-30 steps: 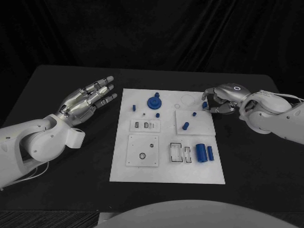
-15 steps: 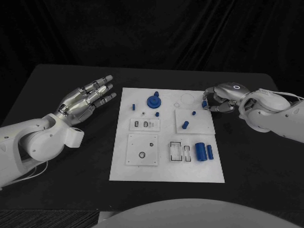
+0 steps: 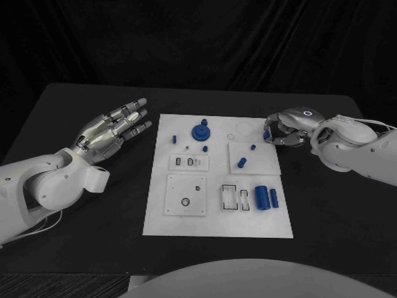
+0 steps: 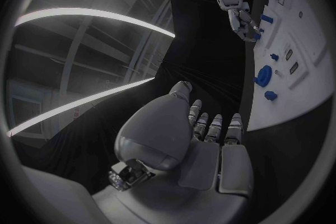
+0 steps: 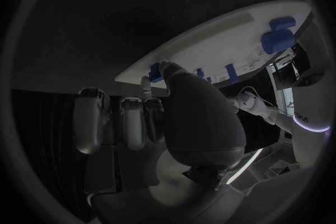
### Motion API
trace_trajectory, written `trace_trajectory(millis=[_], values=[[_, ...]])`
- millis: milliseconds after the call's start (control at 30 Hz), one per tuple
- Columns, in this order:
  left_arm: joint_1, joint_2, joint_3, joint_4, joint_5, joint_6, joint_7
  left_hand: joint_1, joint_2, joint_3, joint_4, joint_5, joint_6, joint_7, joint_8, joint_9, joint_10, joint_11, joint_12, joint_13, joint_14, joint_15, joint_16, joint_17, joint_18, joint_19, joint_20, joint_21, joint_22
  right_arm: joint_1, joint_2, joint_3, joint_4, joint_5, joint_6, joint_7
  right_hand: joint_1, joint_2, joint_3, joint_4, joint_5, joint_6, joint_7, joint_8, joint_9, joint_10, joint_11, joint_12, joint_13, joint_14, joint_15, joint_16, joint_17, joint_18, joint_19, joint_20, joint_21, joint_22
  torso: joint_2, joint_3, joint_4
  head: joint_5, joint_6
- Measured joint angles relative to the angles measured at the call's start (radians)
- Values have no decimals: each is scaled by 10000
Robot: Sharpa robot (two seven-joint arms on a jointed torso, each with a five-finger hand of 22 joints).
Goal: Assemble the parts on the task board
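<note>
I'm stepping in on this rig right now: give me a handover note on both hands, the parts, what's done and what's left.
Left hand: open, fingers spread, above the table left of the task board, holding nothing.
Right hand: fingers curled around a small blue part at the board's far right edge.
Round blue part stands near the far edge; two blue cylinders lie at the near right.
Done: cannot tell.
Left: place the part at the right fingers, then the loose pieces.
</note>
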Motion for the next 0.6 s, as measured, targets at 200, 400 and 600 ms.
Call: trace_trajectory(millis=[200, 400, 600], values=[[0, 4, 0, -4, 0, 5, -15, 0, 0, 0, 0, 0, 0, 0, 0, 0, 0, 0, 0, 0, 0, 0, 0, 0, 0, 0, 0, 0, 0, -2, 33, 0, -20, 0, 35, -10, 53, 53, 96, 15, 797, 268, -55, 233, 46, 0, 0, 0, -1, 0, 0, 0, 0, 0, 0, 0, -116, 0, 0, 2, -1, 20, -14], [-1, 6, 0, -9, 0, 14, -32, 0, 0, 0, 0, 0, 0, 0, 0, 0, 0, -1, 0, 0, 0, 0, 0, 0, 0, 0, 0, 0, 0, -2, 81, 0, -43, 1, 61, -18, 53, 53, 158, 11, 996, 368, -76, 293, 63, 0, 0, 0, -2, 15, -57, 0, 0, 0, 0, 0, -116, 8, -4, 2, -6, 29, -37], [-2, 8, 0, -12, 0, 22, -50, 0, 0, 0, 0, 0, 0, 0, 0, 0, 0, 0, 0, 0, 0, 0, 0, 0, 0, 0, 0, 0, 0, -2, 112, 0, -50, 2, 75, -18, 146, 146, 334, -57, 1559, 500, -108, 426, 119, -6, -51, 0, -3, 7, -64, 0, 0, 0, 0, -74, -116, 7, -4, 2, -3, 23, -46]])
